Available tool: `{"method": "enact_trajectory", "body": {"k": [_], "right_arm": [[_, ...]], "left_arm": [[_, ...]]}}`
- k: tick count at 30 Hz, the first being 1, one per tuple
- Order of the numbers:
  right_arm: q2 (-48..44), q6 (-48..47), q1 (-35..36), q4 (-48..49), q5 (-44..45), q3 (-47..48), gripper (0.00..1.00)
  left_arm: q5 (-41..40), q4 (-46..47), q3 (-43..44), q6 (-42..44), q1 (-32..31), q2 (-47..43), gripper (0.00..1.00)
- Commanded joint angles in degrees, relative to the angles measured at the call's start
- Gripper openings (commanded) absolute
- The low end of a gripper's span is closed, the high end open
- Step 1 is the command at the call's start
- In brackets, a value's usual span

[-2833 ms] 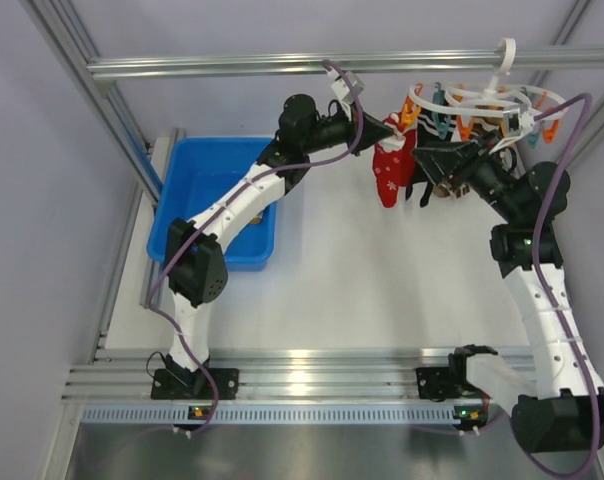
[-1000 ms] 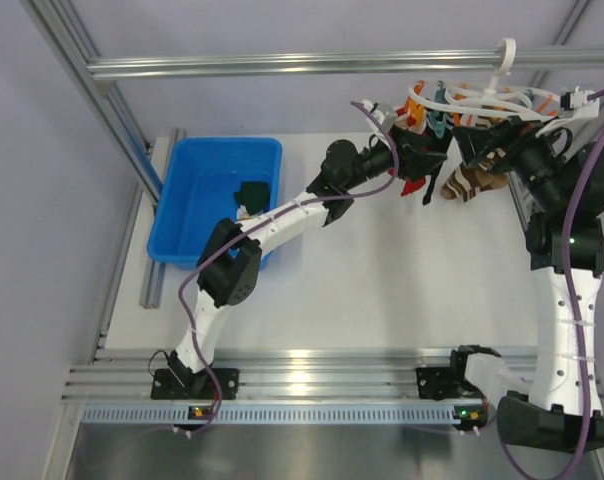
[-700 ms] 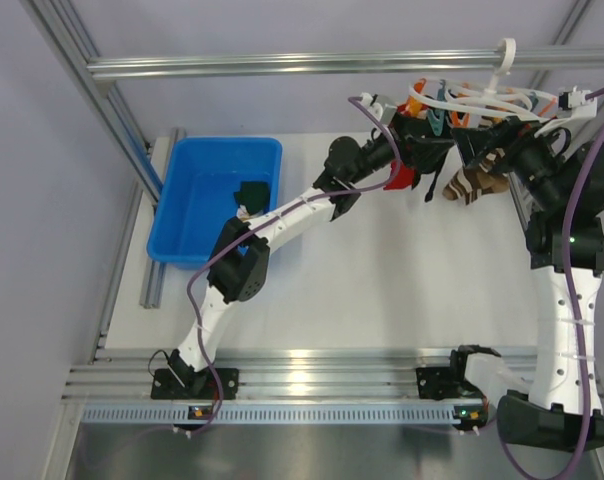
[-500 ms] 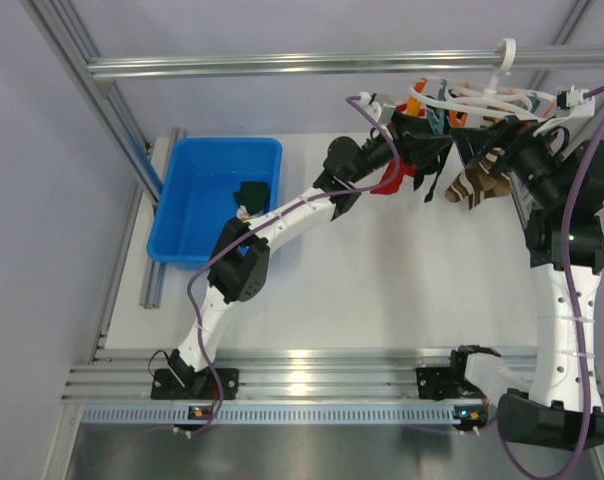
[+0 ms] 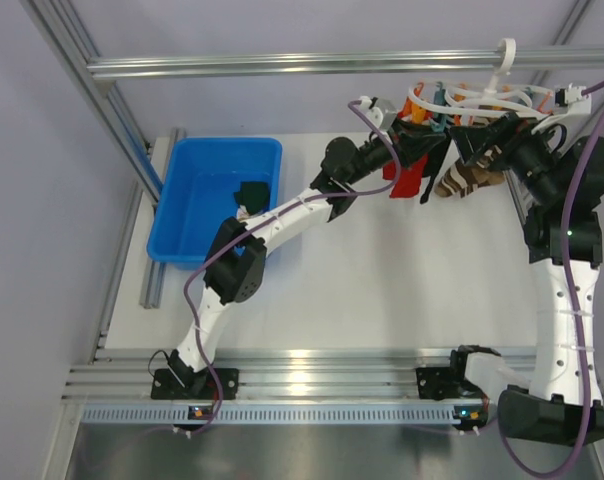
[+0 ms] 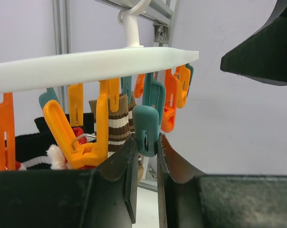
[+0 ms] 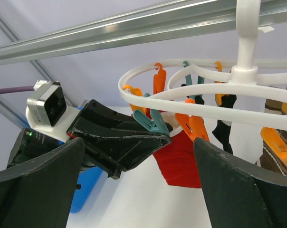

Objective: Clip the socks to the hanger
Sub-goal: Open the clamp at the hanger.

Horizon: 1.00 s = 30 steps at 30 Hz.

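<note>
White hanger [image 6: 86, 64], orange and teal pegs [image 6: 146, 129], red sock [image 7: 181, 159].

Hung from an aluminium rail [image 7: 134, 33], the white hanger [image 7: 191, 90] carries orange and teal pegs, and the left gripper [image 7: 165, 135] has its black jaws around a teal peg [image 7: 150, 124] at the ring's left edge, a red sock [image 7: 181, 161] dangling just beyond.

1. A blue plastic bin [image 5: 197, 215] sits on the far left part of the table, open side up.
2. The white table [image 5: 382, 290] fills the middle of the top view.
3. A silver aluminium rail [image 5: 282, 65] runs across high above the table's far edge.
4. Ribbed aluminium rails [image 5: 322, 378] line the near edge.
5. A brown-and-cream striped sock [image 5: 472, 180] hangs above the far right.
6. A black sock [image 7: 225, 124] with a white band hangs near it.
</note>
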Motion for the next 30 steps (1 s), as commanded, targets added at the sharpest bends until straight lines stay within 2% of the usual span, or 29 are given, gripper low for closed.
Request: {"method": "enact_trajectory", "body": {"k": [1, 6, 10, 16, 19, 25, 30], "right_arm": [[0.5, 2.0, -0.6, 3.3, 0.3, 2.4, 0.92], [0.1, 4.2, 0.1, 5.5, 1.4, 0.5, 0.80], [0.1, 1.7, 1.6, 12.4, -3.0, -3.2, 0.73], [2.3, -2.4, 2.0, 21.4, -10.2, -5.7, 0.73], [3.1, -5.1, 2.1, 22.6, -10.3, -7.5, 0.75], [1.4, -7.9, 2.9, 29.2, -10.9, -15.0, 0.70], [-0.3, -9.1, 4.3, 40.7, -9.3, -22.2, 0.70]], "left_arm": [[1.3, -1.2, -1.2, 6.7, -0.2, -6.4, 0.00], [1.0, -3.8, -4.9, 16.0, -0.6, -10.1, 0.00], [2.9, -5.2, -6.0, 17.7, -0.6, -11.3, 0.00], [5.4, -7.7, -4.7, 20.2, -1.0, -11.3, 0.00], [5.1, -7.8, -4.5, 20.9, -1.0, -11.3, 0.00], [5.5, -7.4, -4.4, 21.1, -1.1, -11.2, 0.00], [5.7, -7.2, -4.8, 20.9, -1.2, -11.1, 0.00]]}}
